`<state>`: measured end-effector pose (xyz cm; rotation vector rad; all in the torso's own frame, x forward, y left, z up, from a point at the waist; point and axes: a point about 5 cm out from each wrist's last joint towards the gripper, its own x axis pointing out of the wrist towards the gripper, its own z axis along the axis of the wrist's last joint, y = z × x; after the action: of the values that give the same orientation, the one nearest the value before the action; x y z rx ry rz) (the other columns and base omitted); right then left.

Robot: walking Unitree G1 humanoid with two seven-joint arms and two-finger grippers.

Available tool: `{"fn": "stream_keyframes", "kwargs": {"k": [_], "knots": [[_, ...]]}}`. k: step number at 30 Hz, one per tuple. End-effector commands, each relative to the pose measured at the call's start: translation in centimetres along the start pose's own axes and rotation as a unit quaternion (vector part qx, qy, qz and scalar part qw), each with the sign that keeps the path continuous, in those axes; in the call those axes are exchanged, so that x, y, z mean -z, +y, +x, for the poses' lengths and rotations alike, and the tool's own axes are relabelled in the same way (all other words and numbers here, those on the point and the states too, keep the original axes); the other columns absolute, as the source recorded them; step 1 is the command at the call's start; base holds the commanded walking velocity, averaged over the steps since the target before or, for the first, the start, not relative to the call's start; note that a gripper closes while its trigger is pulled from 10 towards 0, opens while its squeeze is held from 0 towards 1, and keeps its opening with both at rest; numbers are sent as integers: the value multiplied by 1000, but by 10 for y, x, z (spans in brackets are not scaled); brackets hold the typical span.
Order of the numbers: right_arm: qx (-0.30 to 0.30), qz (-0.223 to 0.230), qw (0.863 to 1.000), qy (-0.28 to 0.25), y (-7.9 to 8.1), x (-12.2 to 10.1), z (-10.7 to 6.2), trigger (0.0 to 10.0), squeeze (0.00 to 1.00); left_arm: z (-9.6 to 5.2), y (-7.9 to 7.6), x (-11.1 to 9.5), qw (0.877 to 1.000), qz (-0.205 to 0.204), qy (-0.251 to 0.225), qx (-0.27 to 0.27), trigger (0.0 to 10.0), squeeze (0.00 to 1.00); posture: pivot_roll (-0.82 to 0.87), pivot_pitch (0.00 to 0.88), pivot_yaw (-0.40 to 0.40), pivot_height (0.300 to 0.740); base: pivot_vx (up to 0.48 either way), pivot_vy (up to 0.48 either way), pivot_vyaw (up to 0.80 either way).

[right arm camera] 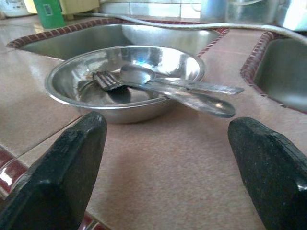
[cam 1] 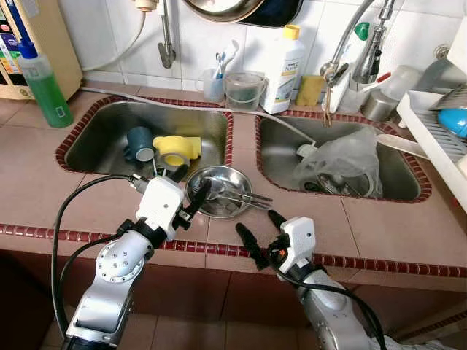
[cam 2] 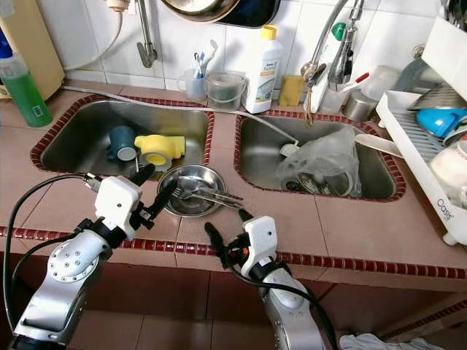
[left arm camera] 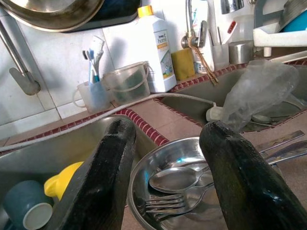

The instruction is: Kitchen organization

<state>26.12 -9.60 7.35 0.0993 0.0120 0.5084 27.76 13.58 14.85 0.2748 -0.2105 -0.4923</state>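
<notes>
left eye view: the steel bowl (cam 1: 219,191) sits on the tiled counter (cam 1: 379,226) between the two sinks, holding a spoon (cam 1: 244,195) and a fork (cam 1: 241,202) whose handles stick out over the rim toward the right. the left gripper (cam 1: 191,189) is at the bowl's near-left rim, fingers spread and holding nothing. the right gripper (cam 1: 263,233) hovers low over the counter's front edge, also released and empty. to lift the bowl well, i'd judge the left fingers should straddle the rim squarely and keep it level so the cutlery doesn't slide out.

right eye view: the left sink (cam 2: 80,138) holds a yellow cup (cam 2: 162,150) and a teal cup (cam 2: 121,143); the right sink (cam 2: 379,179) holds a plastic bag (cam 2: 325,164) over some dishes. a dish rack (cam 2: 438,146) stands at the far right.

left wrist view: both black fingers (left arm camera: 103,177) frame the bowl, one over the rim, with a white bottle (left arm camera: 156,48) and a toothbrush cup (left arm camera: 93,93) against the tiled wall behind.

right wrist view: the fingers (right arm camera: 67,167) stand wide apart with the bowl well ahead, the handles pointing toward this gripper's side.
</notes>
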Motion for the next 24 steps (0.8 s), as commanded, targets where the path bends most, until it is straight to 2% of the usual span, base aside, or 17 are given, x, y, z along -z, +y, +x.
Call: {"fn": "stream_keyframes", "kwargs": {"k": [1,12,24], "knots": [[12,-7,1000,-19,-5,-9,0,10000,0,2,0,-3,1000,5,-4,2,10000,0,118,24,-54,740,0,0,0],[3,-15,999,-37,-10,-22,9,10000,0,4,1,-4,1000,7,-6,1,10000,0,126,25,-52,740,0,0,0],[-9,3,1000,-30,-8,-19,9,10000,0,3,3,-5,1000,9,-6,-2,10000,0,129,28,-53,740,0,0,0]]}}
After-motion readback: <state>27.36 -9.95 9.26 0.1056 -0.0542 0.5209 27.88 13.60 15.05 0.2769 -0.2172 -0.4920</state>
